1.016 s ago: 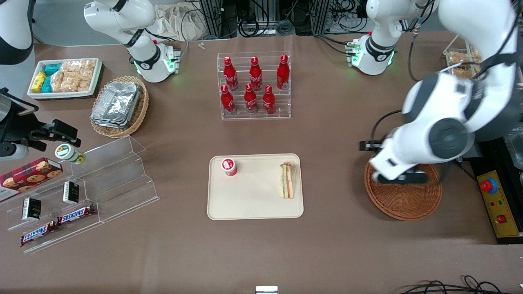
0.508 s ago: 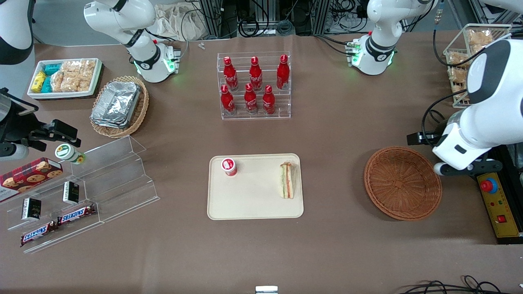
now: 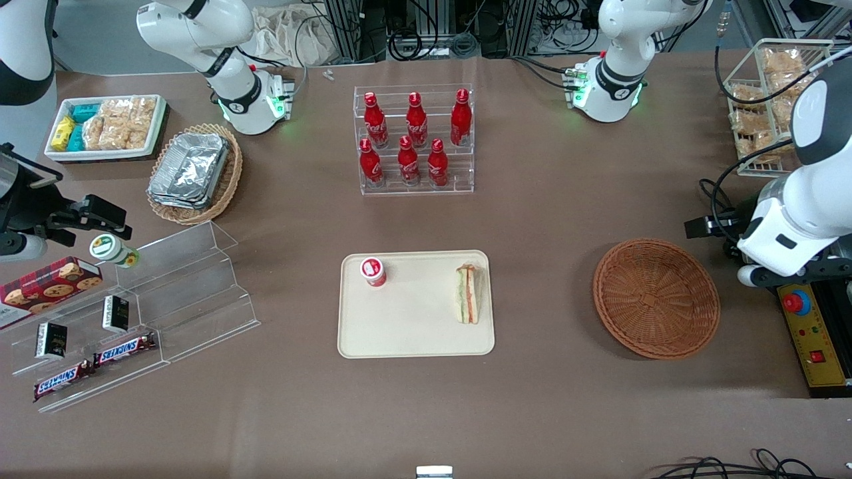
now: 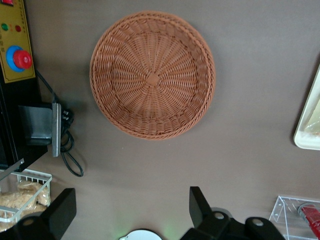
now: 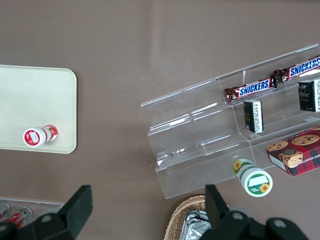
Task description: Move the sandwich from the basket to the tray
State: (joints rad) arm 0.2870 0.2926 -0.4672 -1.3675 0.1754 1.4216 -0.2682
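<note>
The sandwich (image 3: 468,293) lies on the cream tray (image 3: 413,336), at the tray's edge nearest the basket. The reddish-brown wicker basket (image 3: 655,298) (image 4: 152,75) holds nothing. My left gripper (image 4: 129,212) hangs open with nothing between its fingers. It is above the bare table beside the basket, toward the working arm's end. In the front view the arm's white wrist (image 3: 792,229) is above the table edge next to the basket. A corner of the tray (image 4: 306,127) shows in the left wrist view.
A small red-capped bottle (image 3: 373,271) stands on the tray. A yellow emergency-stop box (image 3: 809,332) and a wire rack of snacks (image 3: 765,100) sit close to my arm. The cola bottle rack (image 3: 414,140) is farther from the front camera than the tray.
My arm has swung off the basket toward the working arm's end of the table, uncovering the basket. The sandwich on the tray has not moved.
</note>
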